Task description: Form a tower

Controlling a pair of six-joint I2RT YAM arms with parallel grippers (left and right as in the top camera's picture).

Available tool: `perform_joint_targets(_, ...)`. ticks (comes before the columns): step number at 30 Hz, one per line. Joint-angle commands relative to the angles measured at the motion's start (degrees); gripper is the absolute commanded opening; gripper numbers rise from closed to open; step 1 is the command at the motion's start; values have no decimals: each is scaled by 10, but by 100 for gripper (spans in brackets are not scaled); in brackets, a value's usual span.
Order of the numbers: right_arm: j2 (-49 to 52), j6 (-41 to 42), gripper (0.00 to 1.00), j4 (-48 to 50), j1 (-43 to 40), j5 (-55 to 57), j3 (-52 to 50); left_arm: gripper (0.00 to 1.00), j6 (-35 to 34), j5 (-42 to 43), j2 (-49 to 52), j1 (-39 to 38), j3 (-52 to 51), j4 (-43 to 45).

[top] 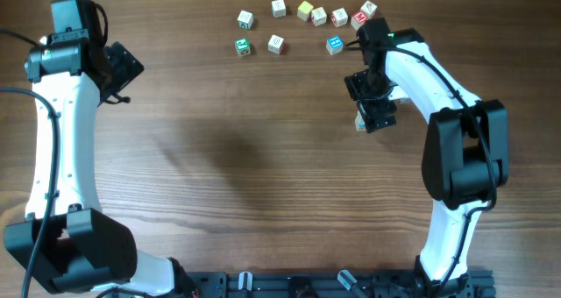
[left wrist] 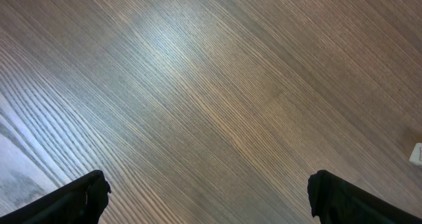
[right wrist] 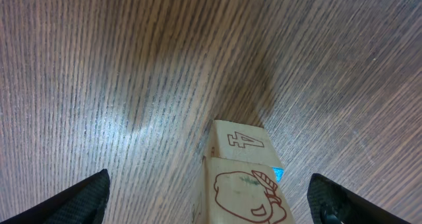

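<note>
The tower (right wrist: 241, 178), a stack of pale wooden cubes showing a "4" face and a red-outlined drawing, stands on the wooden table (top: 263, 158) right of centre. The right gripper (top: 375, 114) hangs directly over it, jaws apart, fingers clear of either side. Loose letter cubes (top: 277, 44) lie in an arc at the far edge. The left gripper (left wrist: 208, 184) hovers far left, jaws spread over bare wood.

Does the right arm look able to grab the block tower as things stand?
Probably yes. The right gripper is open, and the tower stands between its jaws, touching neither, with nothing visible in the way.
</note>
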Motion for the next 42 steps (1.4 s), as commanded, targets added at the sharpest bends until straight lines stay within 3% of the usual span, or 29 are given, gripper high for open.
perform_joint_targets(1, 13, -4, 96, 6, -1, 9, -6, 100, -10, 1, 5, 2, -3, 0)
perform_joint_targets(24, 28, -4, 99, 5, -1, 2, -6, 100, -10, 1, 5, 2, -3, 0)
perform_joint_targets(31, 41, -7, 95, 8, -1, -11, -6, 100, -10, 1, 5, 2, -3, 0)
perform_joint_targets(38, 41, -20, 85, 5, -1, -11, -6, 100, -10, 1, 5, 2, -3, 0)
perform_joint_targets(40, 41, -25, 85, 3, -1, -11, -6, 100, -10, 1, 5, 2, -3, 0)
perform_joint_targets(42, 41, -39, 94, 3, -1, -11, -6, 100, -10, 1, 5, 2, -3, 0)
